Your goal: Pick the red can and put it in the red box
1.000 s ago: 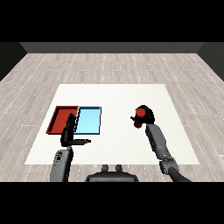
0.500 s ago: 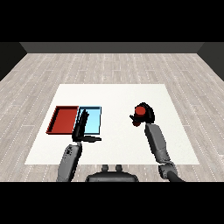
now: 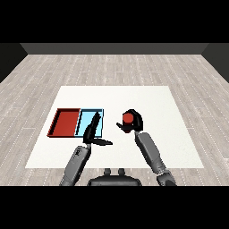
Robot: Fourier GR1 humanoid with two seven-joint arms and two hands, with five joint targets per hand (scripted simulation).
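Grey wood-plank flooring surrounds the white counter point(image 3: 147, 96), where 2 trays lie side by side: a red tray point(image 3: 65, 123) on the left touching a light blue tray point(image 3: 89, 117). Right of them, the right hand point(image 3: 134, 121) curls round the red can point(image 3: 127, 119), holding it above the counter. Over the blue tray's near edge, the left hand point(image 3: 93, 133) hangs with fingers straight, holding nothing.

Lower part of red can point(image 3: 127, 119) hidden by right robot hand point(image 3: 133, 122); blue tray point(image 3: 86, 120) partly behind left robot hand point(image 3: 92, 133).
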